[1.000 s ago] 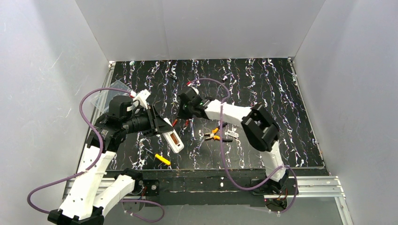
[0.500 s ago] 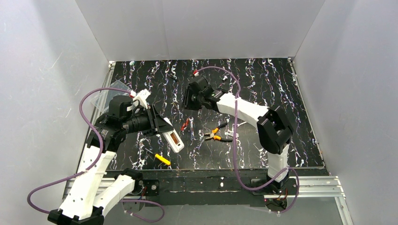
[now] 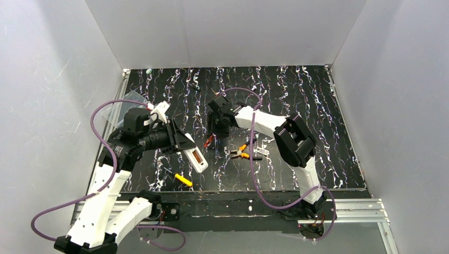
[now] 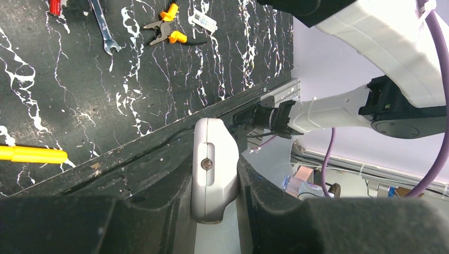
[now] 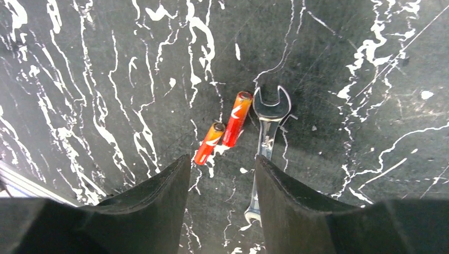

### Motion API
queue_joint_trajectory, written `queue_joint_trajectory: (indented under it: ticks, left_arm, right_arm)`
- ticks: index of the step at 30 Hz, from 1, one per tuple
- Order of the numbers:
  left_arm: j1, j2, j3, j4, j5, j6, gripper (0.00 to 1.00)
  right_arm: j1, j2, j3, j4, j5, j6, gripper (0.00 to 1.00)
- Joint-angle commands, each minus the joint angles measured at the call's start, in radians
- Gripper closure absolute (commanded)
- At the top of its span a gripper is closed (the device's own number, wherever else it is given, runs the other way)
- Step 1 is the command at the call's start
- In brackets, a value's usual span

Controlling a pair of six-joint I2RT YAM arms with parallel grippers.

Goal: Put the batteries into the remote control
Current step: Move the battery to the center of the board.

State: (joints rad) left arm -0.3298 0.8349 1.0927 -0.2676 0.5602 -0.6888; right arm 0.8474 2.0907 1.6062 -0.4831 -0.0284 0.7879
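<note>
My left gripper (image 3: pixel 182 146) is shut on the remote control (image 3: pixel 195 157), a white handset held off the table at the left with its brownish recess facing up. In the left wrist view the remote control (image 4: pixel 213 168) is clamped between the gripper's (image 4: pixel 214 197) black fingers. The batteries, one (image 5: pixel 209 143) beside the other (image 5: pixel 237 118), lie side by side on the black mat, just ahead of my right gripper (image 5: pixel 222 164). It hovers over them open, with nothing between its fingers. From above, the batteries (image 3: pixel 210 140) show as a red streak below the right gripper (image 3: pixel 217 129).
A small wrench (image 5: pixel 266 142) lies right beside the batteries. Yellow-and-black pliers (image 3: pixel 241 153) and a small metal piece (image 3: pixel 263 151) sit to their right. A yellow-handled tool (image 3: pixel 183 180) lies near the front edge. A clear plastic box (image 3: pixel 123 108) stands at the far left.
The right gripper's jaws have spread apart. Its wrist swung toward the back of the table and came back over the batteries. The left arm and the remote stayed still.
</note>
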Motion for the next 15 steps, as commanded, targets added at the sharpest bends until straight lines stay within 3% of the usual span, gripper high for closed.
queue_joint_trajectory:
  ticks: [1, 9, 15]
  left_arm:
    - [-0.005, -0.006, -0.002, -0.015, 0.035, 0.000, 1.00]
    - [-0.005, -0.009, -0.004, -0.009, 0.035, -0.004, 1.00]
    - [-0.005, -0.014, -0.003, -0.010, 0.035, -0.003, 1.00]
  right_arm:
    - [0.016, -0.005, 0.067, -0.022, -0.051, 0.018, 0.46]
    - [0.051, -0.013, 0.022, -0.034, -0.068, 0.109, 0.54]
    - [0.072, 0.038, 0.079, -0.089, -0.036, 0.145, 0.58]
